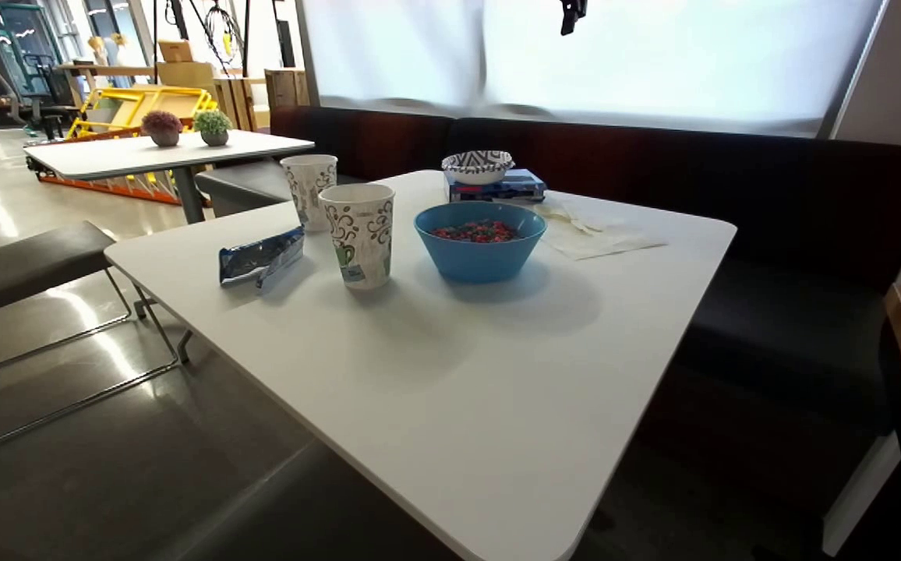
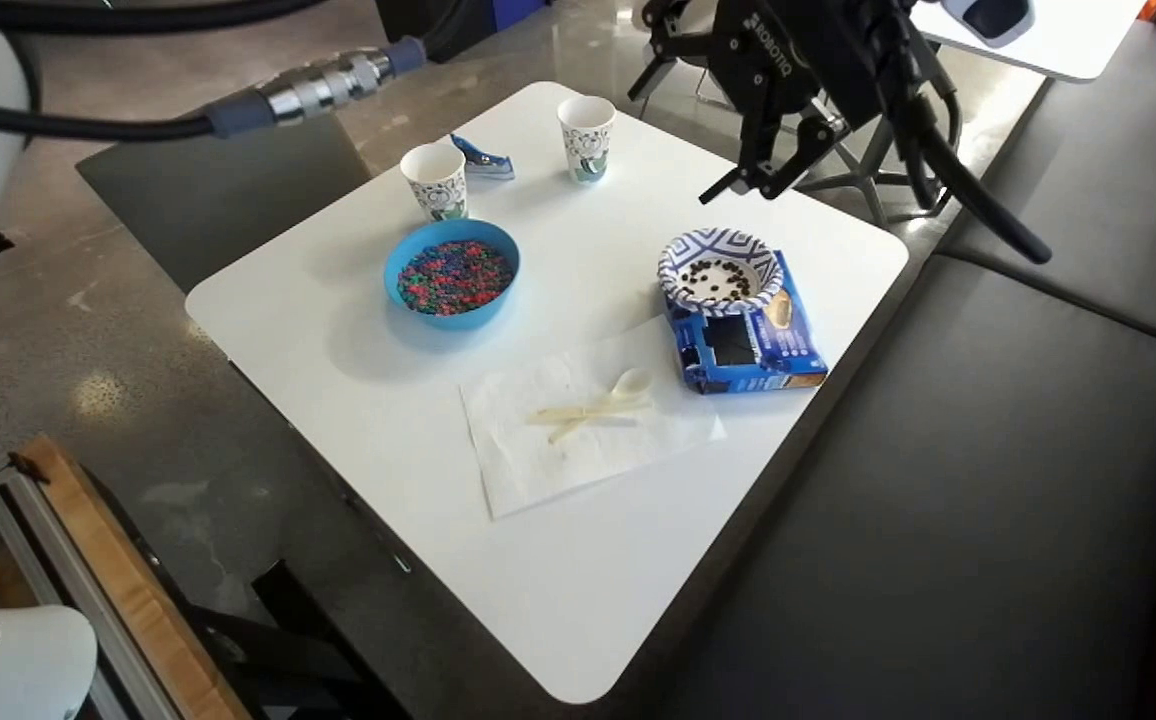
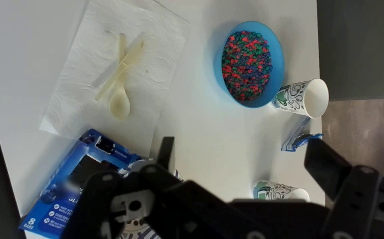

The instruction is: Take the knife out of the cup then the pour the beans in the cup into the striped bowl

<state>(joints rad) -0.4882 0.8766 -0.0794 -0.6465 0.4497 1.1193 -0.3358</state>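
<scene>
While the pincer (image 2: 672,146) hangs spread and empty, the striped bowl (image 2: 728,242) — beans (image 2: 716,288) inside — tops a blue box (image 2: 791,338), the knife (image 3: 120,69) crosses a spoon (image 3: 119,103) on paper towel (image 3: 160,59), and two printed cups (image 2: 587,150) stand upright.

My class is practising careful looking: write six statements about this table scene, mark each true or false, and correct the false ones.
1. The striped bowl rests on the blueberry bar box. True.
2. The striped bowl is empty. False: it holds dark beans.
3. The knife and spoon lie crossed on the paper towel. True.
4. The knife is gripped and lifted. False: the gripper is open and holds nothing.
5. The blue bowl holds small red, green and blue pieces. True.
6. The spoon lies in the blue bowl. False: it lies on the paper towel.
</scene>
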